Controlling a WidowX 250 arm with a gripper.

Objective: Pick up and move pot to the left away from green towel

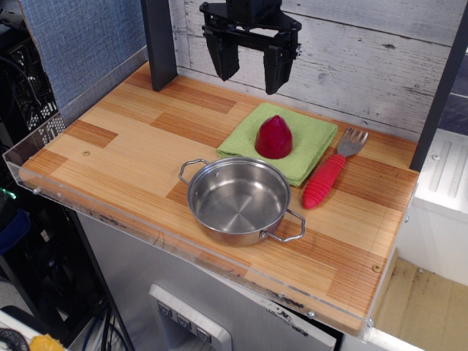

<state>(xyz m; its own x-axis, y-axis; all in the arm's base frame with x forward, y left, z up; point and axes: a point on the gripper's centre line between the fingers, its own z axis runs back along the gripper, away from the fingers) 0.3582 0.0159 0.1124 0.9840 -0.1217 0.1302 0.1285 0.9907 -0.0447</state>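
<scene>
The shiny steel pot (238,201) stands upright and empty near the table's front edge, with wire loop handles at its upper left and lower right. Its far rim touches or overlaps the front edge of the light green towel (307,145). A dark red pointed object (274,137) sits on the towel. My black gripper (251,67) hangs open and empty high above the back of the table, above the towel and well away from the pot.
A fork (330,170) with a ribbed red handle lies right of the towel and pot. A dark post (159,44) stands at the back left. A clear plastic lip (44,142) edges the wooden table's left and front. Bare wood (124,142) lies left of the pot.
</scene>
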